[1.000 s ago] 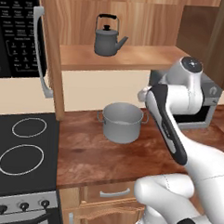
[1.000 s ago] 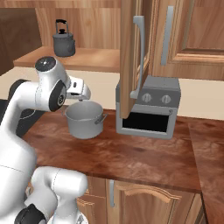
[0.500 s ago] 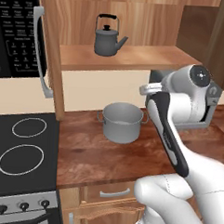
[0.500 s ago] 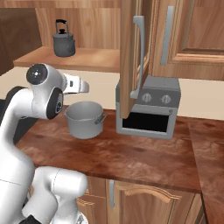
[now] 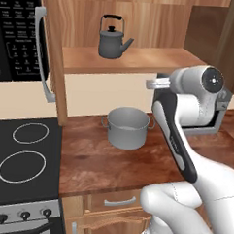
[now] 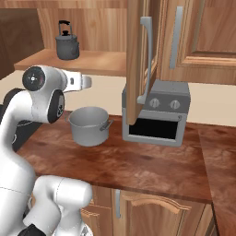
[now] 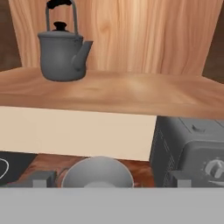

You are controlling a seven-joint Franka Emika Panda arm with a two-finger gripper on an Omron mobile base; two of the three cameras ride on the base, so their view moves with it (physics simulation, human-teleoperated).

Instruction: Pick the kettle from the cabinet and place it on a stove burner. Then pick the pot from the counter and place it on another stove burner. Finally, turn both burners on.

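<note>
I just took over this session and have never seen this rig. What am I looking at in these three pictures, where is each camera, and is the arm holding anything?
This is a white robot arm on a drivable base in a simulated kitchen. Two pictures come from cameras on the base, behind the arm to its left and right. The third comes from a camera on the hand, looking along the gripper; its finger tips stand wide apart with nothing between them, so it holds nothing.

The kettle stands on the shelf of the cabinet, whose door is open. The pot sits on the counter below, beside a grey toaster oven. The black cooktop at the left has bare burner rings. The hand is raised between counter and shelf, pointed toward the kettle.
</note>
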